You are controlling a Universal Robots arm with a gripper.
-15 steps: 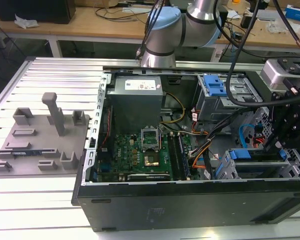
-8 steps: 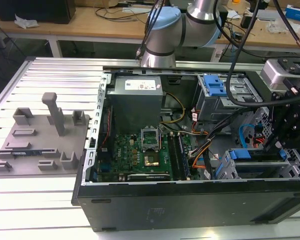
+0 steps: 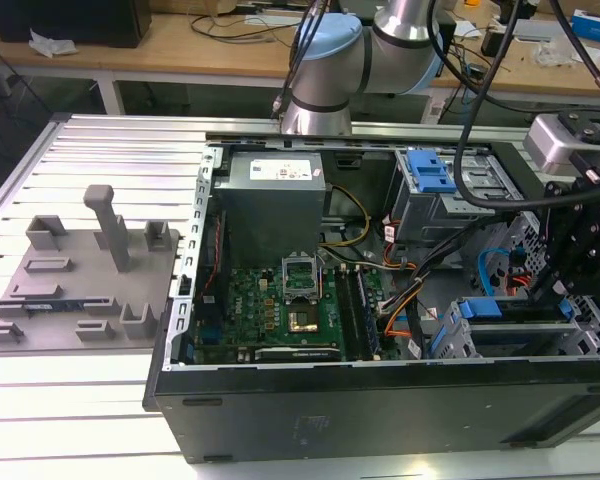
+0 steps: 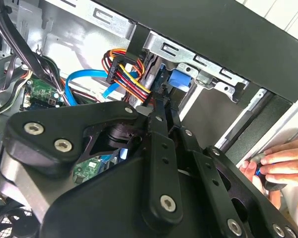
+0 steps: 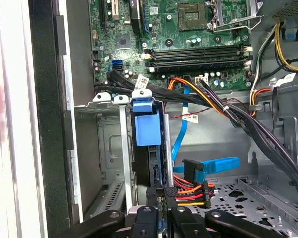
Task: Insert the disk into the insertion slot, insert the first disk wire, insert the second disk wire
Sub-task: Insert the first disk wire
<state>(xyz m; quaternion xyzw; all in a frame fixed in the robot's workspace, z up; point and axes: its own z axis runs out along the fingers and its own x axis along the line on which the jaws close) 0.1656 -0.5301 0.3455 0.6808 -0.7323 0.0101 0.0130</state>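
The disk (image 5: 147, 126), in its bright blue carrier, stands on edge inside the grey sheet-metal insertion slot (image 5: 109, 148). A flat blue disk wire (image 5: 219, 163) and a red-orange-yellow disk wire (image 5: 191, 192) lie just beside it.

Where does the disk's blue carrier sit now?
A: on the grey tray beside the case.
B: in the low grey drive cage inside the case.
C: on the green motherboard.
B: the blue carrier stands between the walls of the grey drive cage, close to the gripper.

Cable bundle (image 5: 241, 121) just beside insertion slot (image 5: 109, 148)
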